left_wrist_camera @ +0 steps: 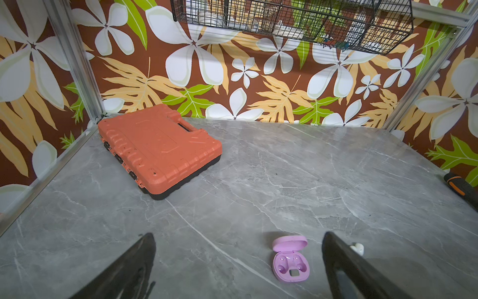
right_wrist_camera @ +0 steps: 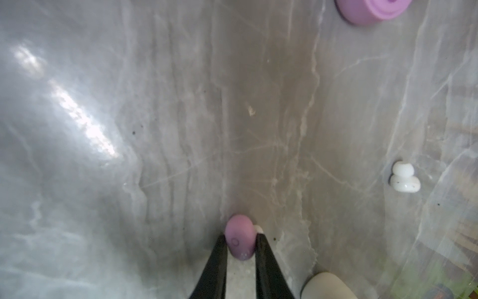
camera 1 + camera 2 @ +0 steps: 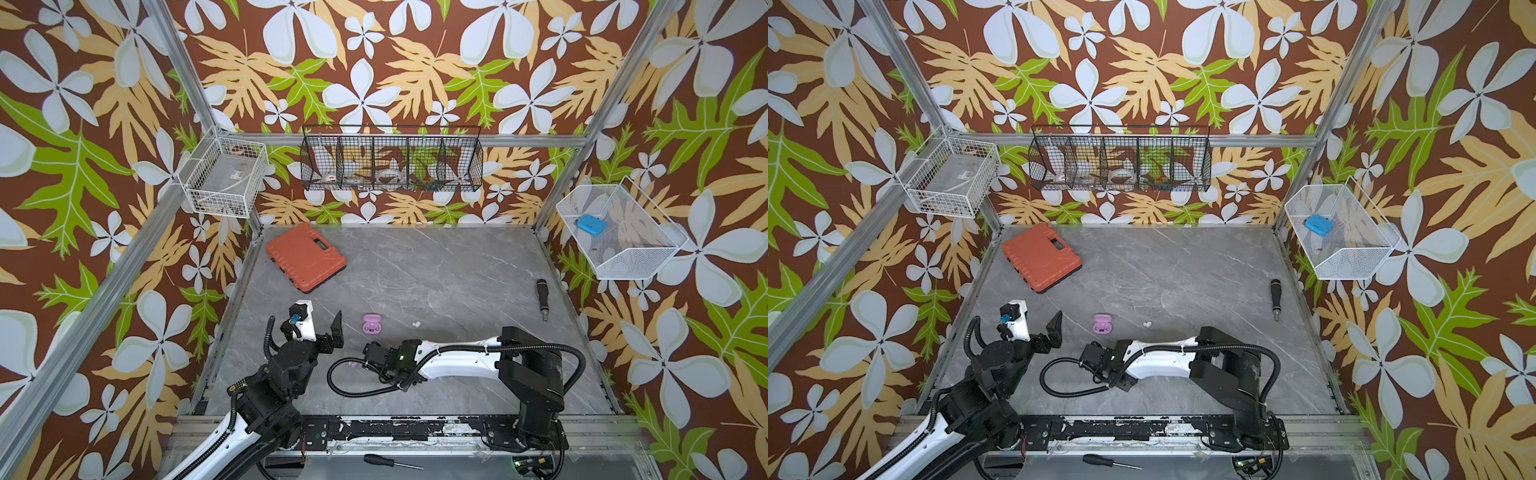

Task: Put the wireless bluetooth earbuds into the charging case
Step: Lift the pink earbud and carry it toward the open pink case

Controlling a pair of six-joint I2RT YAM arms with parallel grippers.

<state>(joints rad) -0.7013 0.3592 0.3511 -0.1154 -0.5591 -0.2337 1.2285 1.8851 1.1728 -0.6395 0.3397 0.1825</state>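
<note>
Between the two black tapered fingers of the right gripper (image 2: 240, 238), a lilac-pink rounded plastic earbud (image 2: 238, 229) is pinched, one finger pressed on each side, low over the grey marble-patterned tabletop (image 2: 181, 129). A small ring mark is seen on the bud's smooth matte face; no lettering can be made out. A white bit (image 2: 258, 229) is seen just behind one finger, beside the bud; what it is cannot be told. A white glossy two-lobed earbud (image 2: 404, 177) is laid on the tabletop, apart from the fingers. The lilac pebble-shaped plastic charging case (image 1: 288, 264) is laid open, lid hinged back, with two moulded wells and a small dark square shown inside. In both top views it is placed near the right gripper, on its far side, with the white bud to its right. The left gripper (image 1: 238, 234) is spread wide with nothing held, left of the case. An orange ribbed hard-plastic tool case (image 1: 160, 152) with black latches is set at the far left; a black-handled screwdriver (image 3: 542, 297) is laid at the right edge.
</note>
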